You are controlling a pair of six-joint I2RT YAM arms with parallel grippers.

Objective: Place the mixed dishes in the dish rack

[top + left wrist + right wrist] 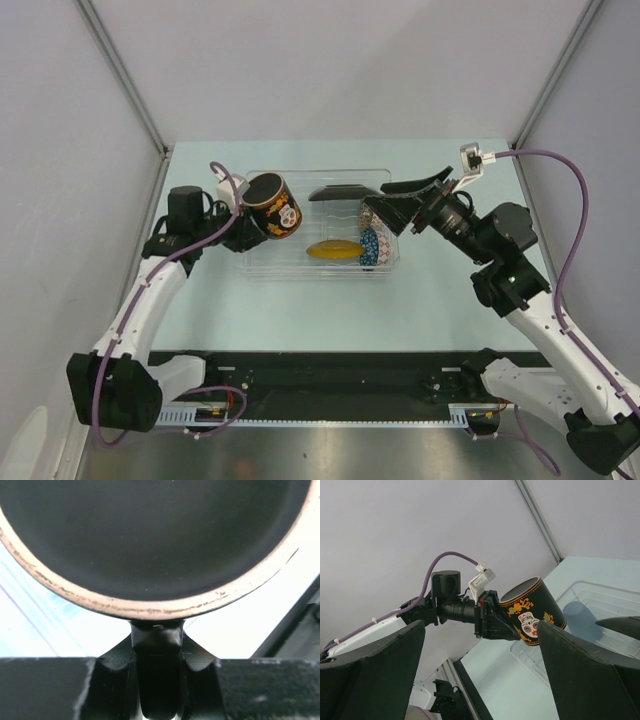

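1. The table (300, 310) I work over has a plain, pale blue-green top.
2. Directly on it, toward the far middle, rests the clear plastic dish rack (280, 262), its long side running left to right across my reach.
3. A black rail (330, 372) lies along the near edge.

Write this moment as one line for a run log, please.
left gripper: shut on dark mug, held over dish rack left end | right gripper: open, empty | in rack: yellow saucer, blue patterned bowl
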